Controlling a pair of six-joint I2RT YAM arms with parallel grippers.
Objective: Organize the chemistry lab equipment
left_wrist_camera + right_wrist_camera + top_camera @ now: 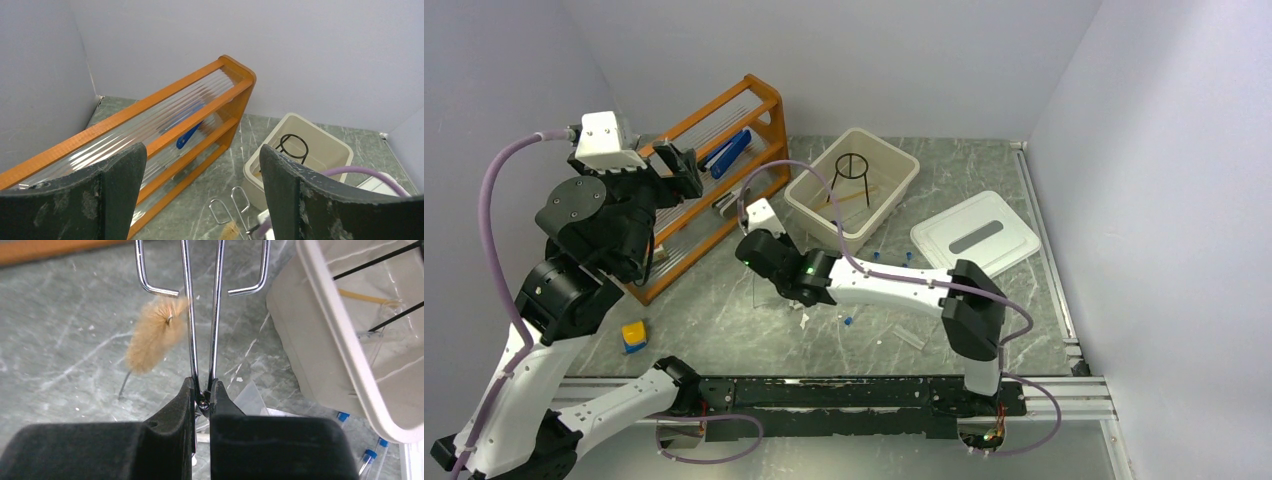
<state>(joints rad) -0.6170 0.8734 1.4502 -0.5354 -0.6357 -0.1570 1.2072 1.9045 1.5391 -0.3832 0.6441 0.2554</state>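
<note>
Right gripper (pixel 202 396) pinches the stiff, slippery metal tongs (pixel 188 315), it seems at the pivot, just beside the beige tub (pixel 295 325).

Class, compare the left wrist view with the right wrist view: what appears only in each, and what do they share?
Only left wrist: the open left fingers and the blue tool in the orange rack. Only right wrist: blue-capped vials and the right fingers shut on the metal tongs. Both: the orange rack, tongs, bristle brush, and beige tub with the black tripod inside.
</note>
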